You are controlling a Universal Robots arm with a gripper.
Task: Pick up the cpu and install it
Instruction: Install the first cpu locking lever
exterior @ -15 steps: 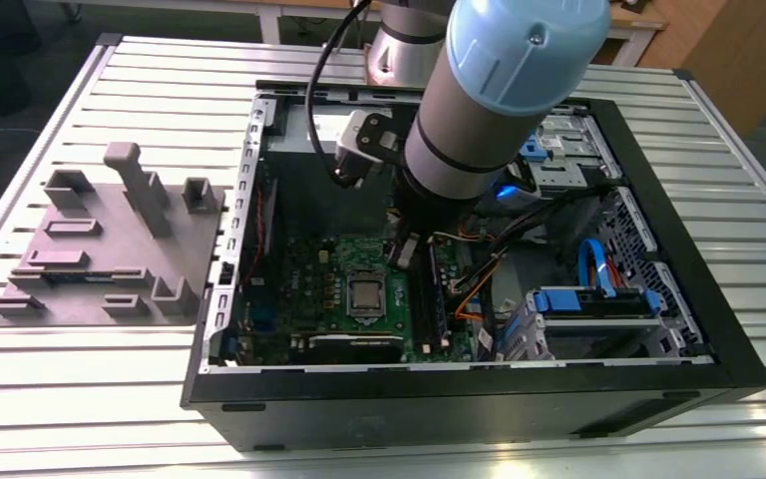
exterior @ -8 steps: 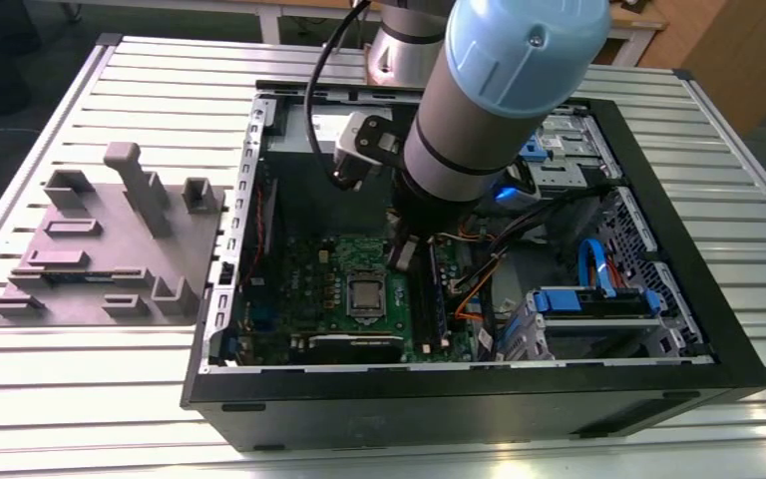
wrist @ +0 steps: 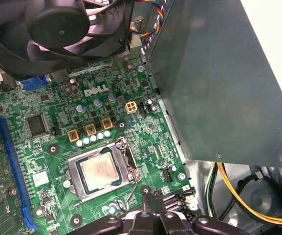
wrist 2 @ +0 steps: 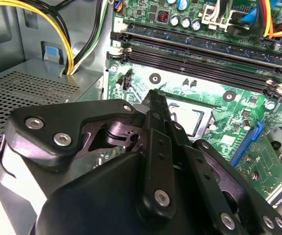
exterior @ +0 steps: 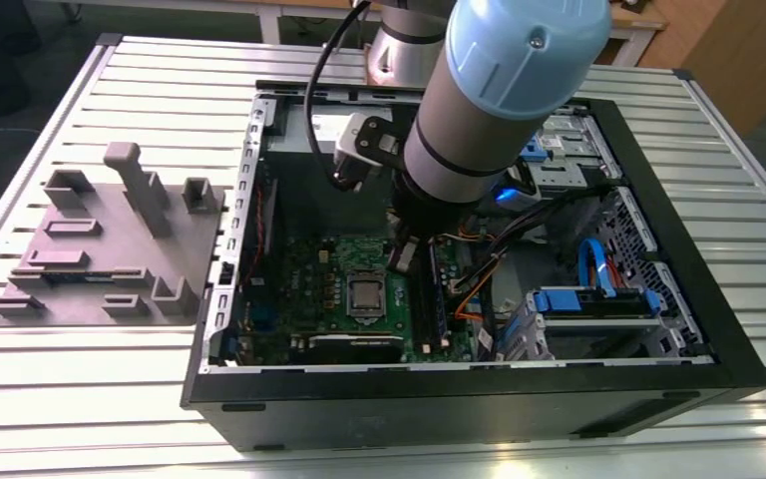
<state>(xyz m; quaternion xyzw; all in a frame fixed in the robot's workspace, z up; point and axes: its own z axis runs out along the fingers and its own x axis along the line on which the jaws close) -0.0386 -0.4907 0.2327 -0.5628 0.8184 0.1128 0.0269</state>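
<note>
Where the slatted bench (exterior: 64, 399) runs to the exterior view's left, a grey moulded tray (exterior: 104, 249) is laid flat on it, well apart from the work. Toward the middle, an open black computer case (exterior: 490, 404) is set on the bench, and a green board (exterior: 306, 289) is seen lying on its floor. The cpu (exterior: 366, 292) is seated in the metal-framed socket (wrist: 74, 172) of that board, silvery top facing up. In the first wrist view the cpu (wrist: 100, 169) is framed squarely by the socket, and a thin lever (wrist: 130, 195) is seen beside it. Just to the exterior view's right of the socket, the tool (exterior: 402, 259) is held over the board, apart from the cpu, between the socket and the long black memory slots (wrist 2: 204, 51). Its fingers are pressed together, and nothing is seen gripped between them. Farther right, a blue-fronted drive carrier (exterior: 596, 299) is mounted in the case.
</note>
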